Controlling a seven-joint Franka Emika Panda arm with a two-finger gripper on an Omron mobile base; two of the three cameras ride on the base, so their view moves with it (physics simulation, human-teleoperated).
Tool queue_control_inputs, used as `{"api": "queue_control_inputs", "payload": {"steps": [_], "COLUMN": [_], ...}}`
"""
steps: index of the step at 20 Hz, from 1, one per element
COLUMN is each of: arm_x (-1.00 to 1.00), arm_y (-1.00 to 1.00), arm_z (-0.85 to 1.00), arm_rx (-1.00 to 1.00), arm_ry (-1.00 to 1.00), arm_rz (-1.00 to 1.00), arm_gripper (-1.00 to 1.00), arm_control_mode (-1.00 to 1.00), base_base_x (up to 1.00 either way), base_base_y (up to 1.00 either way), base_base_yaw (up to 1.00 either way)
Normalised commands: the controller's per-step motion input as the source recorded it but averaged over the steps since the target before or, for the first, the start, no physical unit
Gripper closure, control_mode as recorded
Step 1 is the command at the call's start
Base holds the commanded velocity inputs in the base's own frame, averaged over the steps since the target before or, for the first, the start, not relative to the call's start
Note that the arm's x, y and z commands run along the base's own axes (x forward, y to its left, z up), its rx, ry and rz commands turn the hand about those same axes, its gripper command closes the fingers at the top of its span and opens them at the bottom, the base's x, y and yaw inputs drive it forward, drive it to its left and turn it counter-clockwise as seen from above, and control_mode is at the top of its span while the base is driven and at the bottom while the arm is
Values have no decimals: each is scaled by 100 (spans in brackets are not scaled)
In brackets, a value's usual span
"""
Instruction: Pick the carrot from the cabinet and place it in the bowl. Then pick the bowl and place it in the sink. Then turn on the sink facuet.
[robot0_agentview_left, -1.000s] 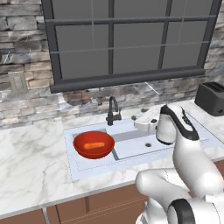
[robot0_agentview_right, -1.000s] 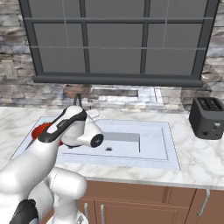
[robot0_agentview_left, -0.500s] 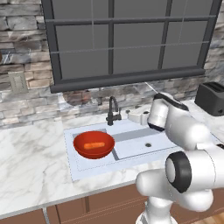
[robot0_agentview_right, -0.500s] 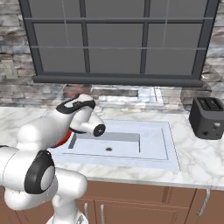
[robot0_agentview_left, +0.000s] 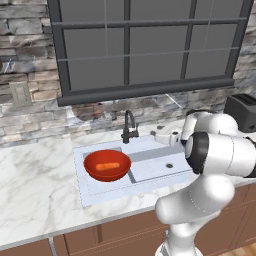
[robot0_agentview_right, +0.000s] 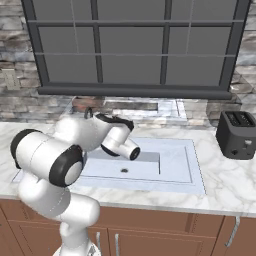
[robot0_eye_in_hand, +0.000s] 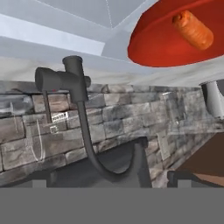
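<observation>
Red bowl (robot0_agentview_left: 107, 165) sits in the sink's (robot0_agentview_left: 150, 172) left basin with the carrot (robot0_agentview_left: 107, 166) inside. The claw (robot0_agentview_left: 161, 136), near the black faucet (robot0_agentview_left: 129, 127), is parted. Approaching off-line could miss the small lever or jam the spout.

You have a black toaster (robot0_agentview_right: 237, 135) on the marble counter (robot0_agentview_left: 35, 185). Behind it rises a stone wall (robot0_agentview_left: 25, 55) with a dark-framed window (robot0_agentview_right: 132, 45).
</observation>
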Motion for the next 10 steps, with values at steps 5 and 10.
{"api": "queue_control_inputs", "payload": {"steps": [5, 10], "arm_x": [9, 0], "arm_y": [24, 39], "arm_z": [-4, 0], "arm_rx": [1, 0], "arm_ry": [0, 0], "arm_rz": [0, -1], "arm_gripper": [-100, -100], "arm_control_mode": [-100, -100], "base_base_x": [0, 0], "base_base_y": [0, 0], "base_base_yaw": [0, 0]}}
